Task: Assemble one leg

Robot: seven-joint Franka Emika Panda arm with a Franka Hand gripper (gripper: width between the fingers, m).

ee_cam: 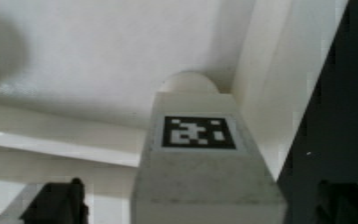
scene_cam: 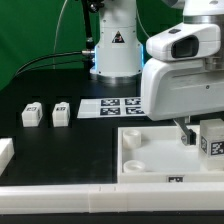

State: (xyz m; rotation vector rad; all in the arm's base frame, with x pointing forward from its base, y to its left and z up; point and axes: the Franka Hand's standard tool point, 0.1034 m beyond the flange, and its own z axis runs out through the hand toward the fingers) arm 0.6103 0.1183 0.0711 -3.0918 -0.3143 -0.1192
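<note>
The leg, a small white block with a black-and-white square tag on its face, sits at the tip of the gripper, just over the corner of the white panel nearest the exterior view's right. In the wrist view the same leg fills the middle of the picture as a tall white post with a rounded top and its tag facing the camera, standing between the two dark fingertips that show low in the frame. The fingers are wide open on either side of the leg, with a clear gap on both sides. Whether the leg's lower end touches the panel cannot be told.

The arm comes in from above the panel, its bulky white wrist housing hanging almost straight down with the fingers pointing at the panel.

The panel is smooth, matte white plastic, square, with a raised rim and a round socket at its far corner. Behind the panel lies the marker board, thin and flat with printed tags. Two more legs stand side by side on the black table, well apart from the panel toward the exterior view's left, each a small white block showing its tag.
</note>
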